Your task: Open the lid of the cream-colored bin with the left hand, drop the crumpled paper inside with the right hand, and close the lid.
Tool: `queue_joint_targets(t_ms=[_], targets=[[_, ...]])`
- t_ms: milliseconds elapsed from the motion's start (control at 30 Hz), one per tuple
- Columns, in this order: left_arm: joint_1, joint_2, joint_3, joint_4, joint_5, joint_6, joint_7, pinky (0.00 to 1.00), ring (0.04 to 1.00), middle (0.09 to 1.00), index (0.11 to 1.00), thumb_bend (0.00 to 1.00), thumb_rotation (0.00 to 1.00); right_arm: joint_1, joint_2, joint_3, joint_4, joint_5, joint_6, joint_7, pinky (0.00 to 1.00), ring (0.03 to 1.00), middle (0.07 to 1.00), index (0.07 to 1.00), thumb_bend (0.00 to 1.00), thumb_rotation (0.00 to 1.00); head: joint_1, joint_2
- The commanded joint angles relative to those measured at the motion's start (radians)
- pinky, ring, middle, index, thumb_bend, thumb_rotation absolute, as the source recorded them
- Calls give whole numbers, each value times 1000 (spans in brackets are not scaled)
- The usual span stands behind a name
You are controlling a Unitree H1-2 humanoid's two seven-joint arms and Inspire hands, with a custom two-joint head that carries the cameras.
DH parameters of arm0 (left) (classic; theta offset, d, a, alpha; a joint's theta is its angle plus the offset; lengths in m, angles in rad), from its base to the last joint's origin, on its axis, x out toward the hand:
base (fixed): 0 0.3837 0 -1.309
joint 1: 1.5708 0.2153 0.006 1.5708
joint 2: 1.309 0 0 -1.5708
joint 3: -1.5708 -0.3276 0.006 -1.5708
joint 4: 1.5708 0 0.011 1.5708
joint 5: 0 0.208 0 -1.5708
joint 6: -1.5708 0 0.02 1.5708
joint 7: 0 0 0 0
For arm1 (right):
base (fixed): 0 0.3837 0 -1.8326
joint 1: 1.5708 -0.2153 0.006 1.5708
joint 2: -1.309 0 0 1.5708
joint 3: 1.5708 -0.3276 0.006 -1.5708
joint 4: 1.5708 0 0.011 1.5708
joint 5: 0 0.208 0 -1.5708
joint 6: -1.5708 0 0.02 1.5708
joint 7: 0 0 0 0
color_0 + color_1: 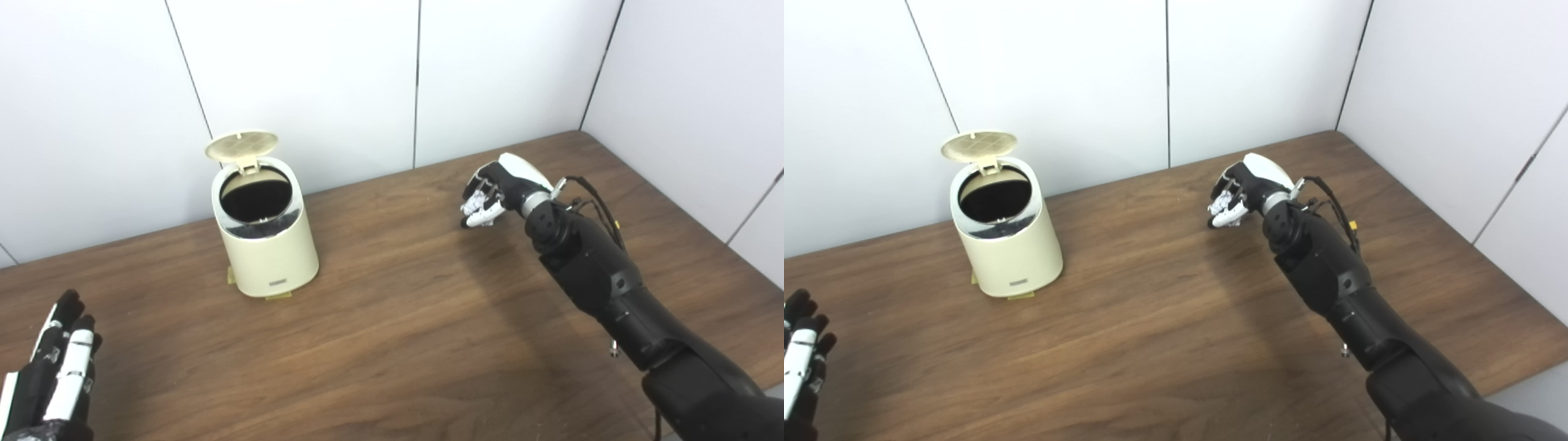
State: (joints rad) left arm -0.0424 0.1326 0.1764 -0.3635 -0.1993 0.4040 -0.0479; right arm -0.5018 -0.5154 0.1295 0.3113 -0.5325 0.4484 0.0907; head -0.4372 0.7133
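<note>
Cream-colored bin (264, 239) stands on the wooden surface (392, 331) near the white wall panels, its lid (241, 146) tipped upright at the back and the dark interior exposed. Well to the right of the bin, the right hand (499, 190) hovers above the surface with its fingers (481, 205) curled tightly around the white crumpled paper (477, 207). Far to the front left of the bin, the left hand (52, 373) hovers above the surface with fingers extended, holding nothing.
</note>
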Motion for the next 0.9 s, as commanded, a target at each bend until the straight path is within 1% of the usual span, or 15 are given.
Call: queue_joint_targets(t_ms=[0,167,200,267,300,367,433,533,567,633,733,767,800,833,867], targets=[[-34,13,-2,-36,4,-22,1,1000,1000,1000,1000,203,523,-41,-19,-24,-14,-10,-26,-48,410,403,504,537,497,0,2,0],[-31,15,-7,-27,9,-36,-1,1000,1000,1000,998,218,560,-38,-22,-17,-43,-23,-22,-63,429,419,528,510,499,0,17,0],[-30,19,-11,-24,14,-39,-4,1000,1000,1000,997,224,566,-35,-22,-16,-43,-22,-37,-72,429,420,528,508,499,0,26,-1],[-28,26,-21,-17,31,-50,-7,1000,1000,1000,1000,278,607,-26,-25,-12,-69,-27,-56,-81,418,415,512,534,498,0,37,-3],[-28,26,-22,-10,30,-57,-10,1000,1000,1000,1000,296,618,-17,-27,-7,-104,-37,-69,-88,416,413,508,542,497,0,53,-3],[-26,24,-24,3,23,-70,-13,1000,1000,1000,1000,291,622,-2,-25,0,-179,-55,-60,-83,379,399,509,559,493,0,76,-4],[-23,22,-28,27,21,-99,-18,1000,1000,1000,1000,282,611,10,-22,13,-275,-85,-52,-69,374,392,502,567,492,0,113,-5],[-15,23,-41,61,28,-136,-24,1000,1000,1000,1000,316,572,19,-16,32,-366,-112,-74,-60,363,387,493,562,492,0,171,-10],[-13,23,-46,69,32,-144,-25,1000,1000,999,997,337,565,19,-13,35,-384,-116,-79,-56,361,383,494,565,490,0,177,-11],[-10,20,-56,81,41,-160,-25,1000,1000,990,991,354,559,16,-3,37,-430,-113,-75,-31,356,381,494,567,489,0,225,-15],[0,11,-69,94,50,-181,-28,1000,1000,981,989,381,554,1,16,50,-498,-128,-66,6,441,378,482,568,491,0,291,-20],[4,9,-72,98,56,-188,-27,1000,1000,967,971,418,550,-7,26,54,-512,-132,-75,10,447,371,470,568,490,0,305,-21],[8,5,-76,102,64,-195,-24,1000,1000,965,969,422,549,-14,37,54,-510,-126,-96,4,448,371,468,568,490,0,335,-25],[12,-1,-80,106,72,-199,-20,1000,1000,960,961,444,549,-23,54,53,-506,-114,-117,-2,585,379,465,564,500,0,354,-30],[16,-8,-81,111,77,-203,-14,1000,1000,961,959,463,558,-30,74,50,-502,-100,-135,-9,572,380,462,561,503,0,365,-32]])
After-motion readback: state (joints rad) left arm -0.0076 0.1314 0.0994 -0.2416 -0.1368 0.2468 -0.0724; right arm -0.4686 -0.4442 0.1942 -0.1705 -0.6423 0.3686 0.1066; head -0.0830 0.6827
